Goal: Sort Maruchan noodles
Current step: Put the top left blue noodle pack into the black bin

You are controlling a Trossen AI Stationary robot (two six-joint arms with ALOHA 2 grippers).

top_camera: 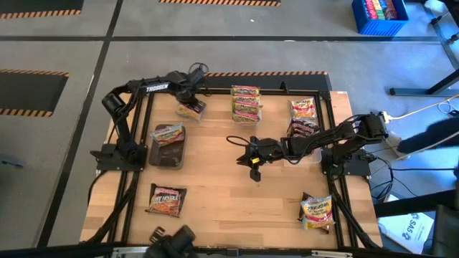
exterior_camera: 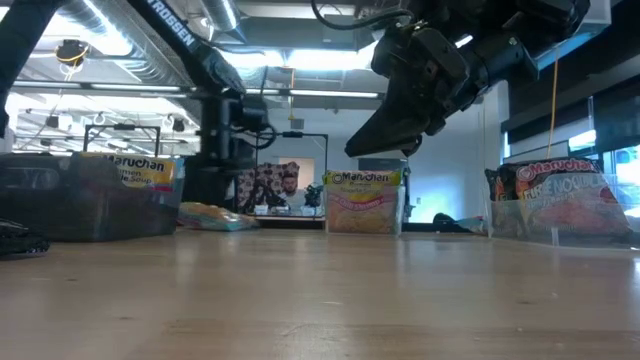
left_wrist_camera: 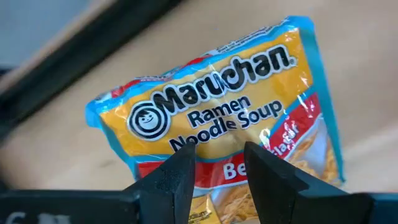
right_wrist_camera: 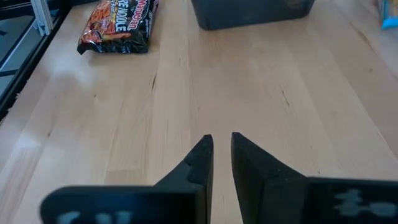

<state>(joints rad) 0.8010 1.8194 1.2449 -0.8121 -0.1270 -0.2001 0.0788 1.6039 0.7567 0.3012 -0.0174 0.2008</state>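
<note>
Right claw point(right_wrist_camera: 222, 155) hangs over bare counter point(right_wrist_camera: 261, 93), its fingers nearly together and holding nothing; a dark noodle packet point(right_wrist_camera: 118, 25) lies well ahead of it. Left claw point(left_wrist_camera: 219, 168), fingers partly apart, sits over a yellow noodle packet point(left_wrist_camera: 217, 106); grip unclear.

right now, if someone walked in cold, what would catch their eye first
Probably the left gripper at the table's far left, holding up a yellow-orange Maruchan ramen packet with blue edges. Next, the right gripper hanging empty over the bare middle of the wooden table, fingers nearly together. A stack of yellow-green ramen packets sits at the far edge.
</note>
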